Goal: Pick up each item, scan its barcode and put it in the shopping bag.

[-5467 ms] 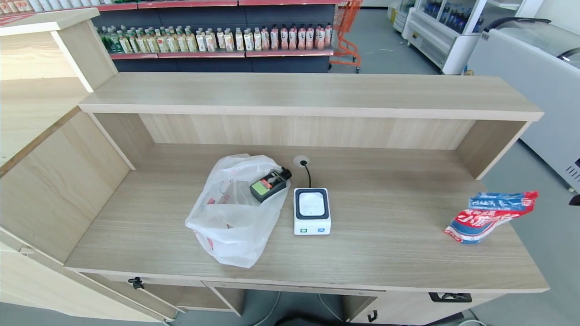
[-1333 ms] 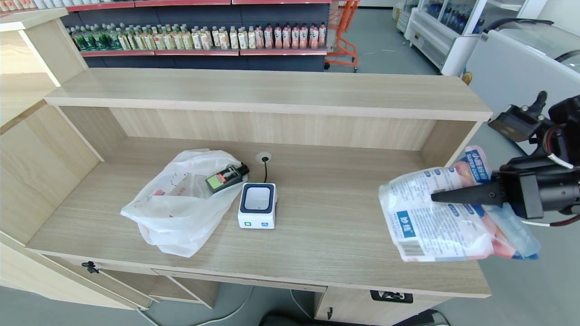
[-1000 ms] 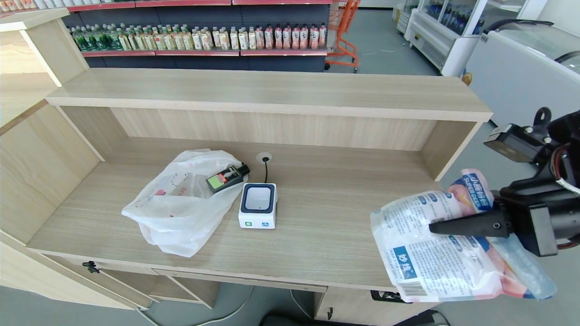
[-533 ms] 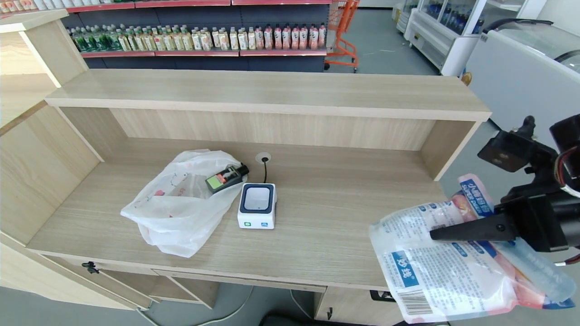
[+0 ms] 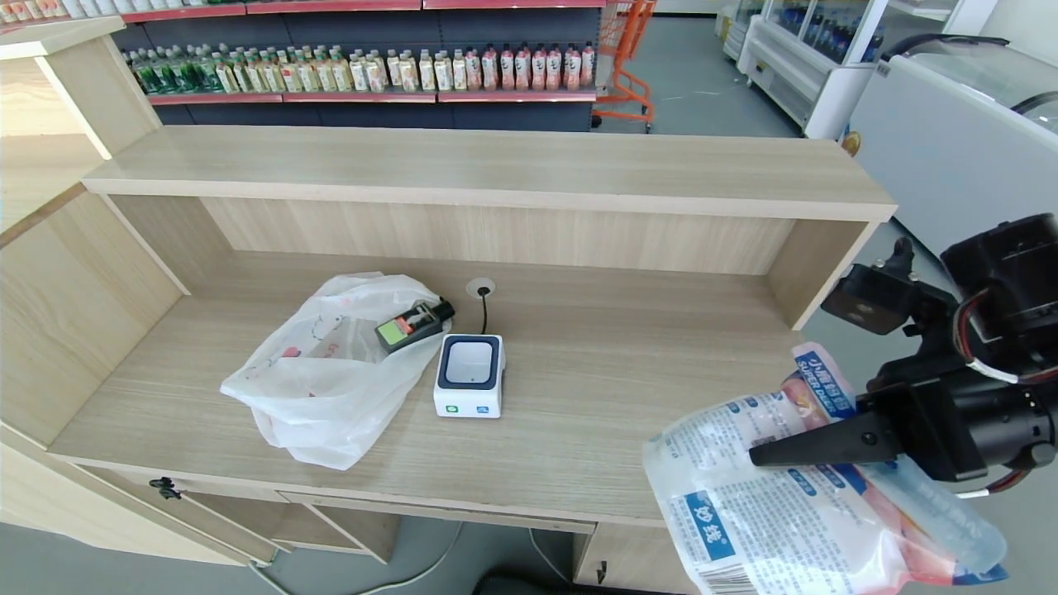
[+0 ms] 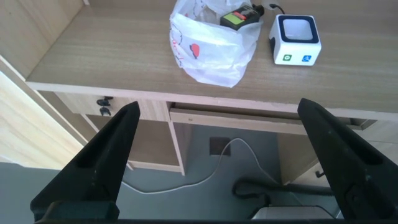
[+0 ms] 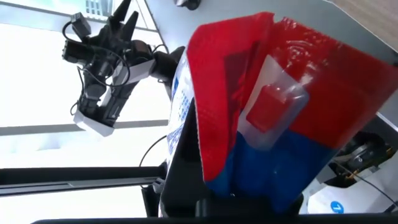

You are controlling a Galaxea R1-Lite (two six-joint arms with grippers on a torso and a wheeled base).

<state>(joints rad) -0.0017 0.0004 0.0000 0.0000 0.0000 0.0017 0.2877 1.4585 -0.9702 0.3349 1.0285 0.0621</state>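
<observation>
we are pinching the packet (image 5: 785, 512) in our right gripper (image 5: 764, 456), holding it in the air off the desk's (image 5: 595, 388) front right corner. our left gripper (image 6: 219, 107) is hanging, fingers spread, before the front edge, facing the bag (image 5: 322, 388) and the scanner (image 5: 469, 373) just beside it.

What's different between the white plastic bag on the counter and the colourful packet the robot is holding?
The shopping bag lies slumped on the counter, left of the scanner; the packet hangs in the air off the counter's right front corner, clamped in the right gripper. The shopping bag is thin, whitish and see-through; the packet is printed in blue, red and white. Both are soft plastic.
</observation>
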